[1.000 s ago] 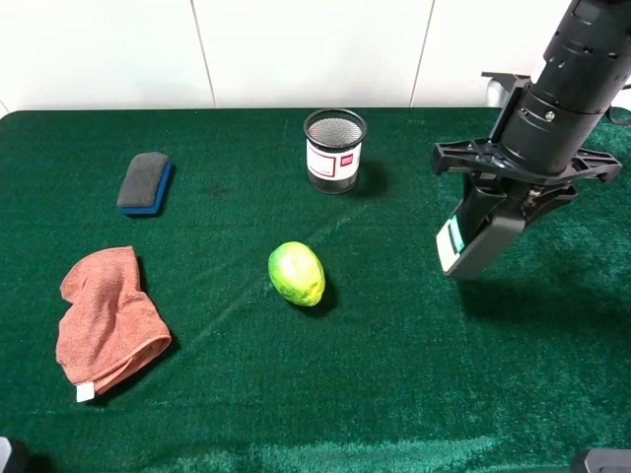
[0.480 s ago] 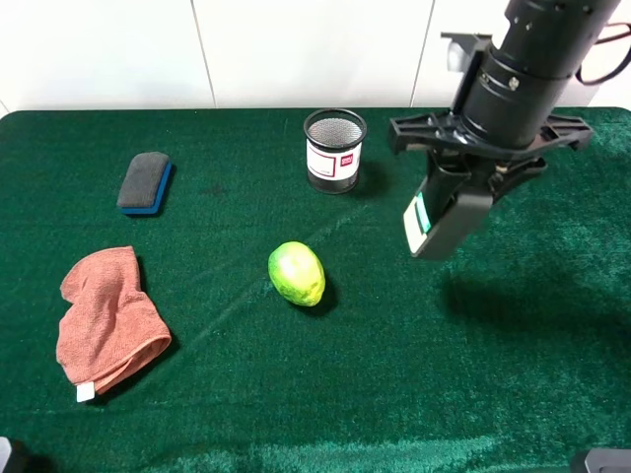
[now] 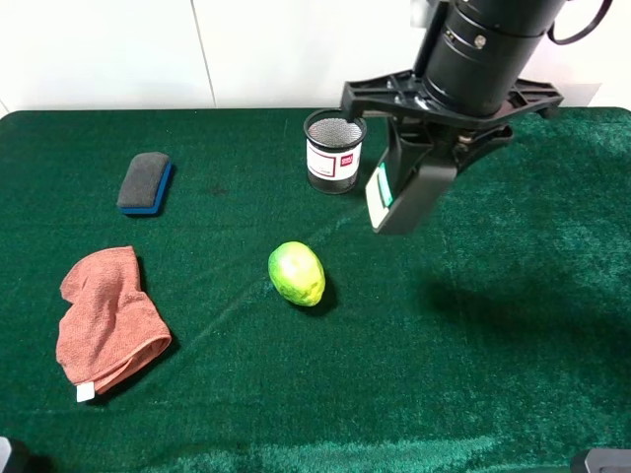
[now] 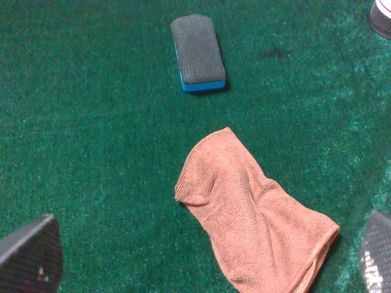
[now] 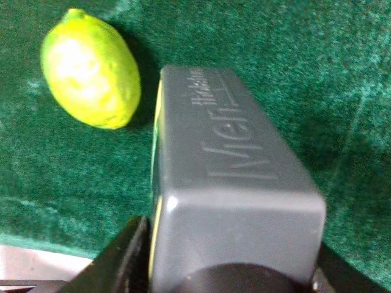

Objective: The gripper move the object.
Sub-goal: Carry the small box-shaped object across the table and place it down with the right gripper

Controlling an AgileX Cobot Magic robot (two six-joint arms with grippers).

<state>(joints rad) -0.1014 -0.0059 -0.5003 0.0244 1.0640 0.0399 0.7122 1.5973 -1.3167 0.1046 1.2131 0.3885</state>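
- Green felt surface (image 3: 513,335) carries a mesh cup (image 3: 334,150).
- Right hand (image 3: 419,179) clamps tight on the bottle (image 3: 404,202), aloft just beside that cup, likely to clear the lemon (image 3: 296,273).

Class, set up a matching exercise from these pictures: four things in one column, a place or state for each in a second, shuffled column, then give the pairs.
Things
1. grey pump bottle
2. yellow-green fruit
3. pink cloth
4. blue-based eraser

Places or states
A. crumpled, front left of the table
B. held above the table in the right gripper
C. lying flat, behind the cloth, nearer the wall
D. lying near the middle of the table

Pairs: 1-B, 2-D, 3-A, 4-C
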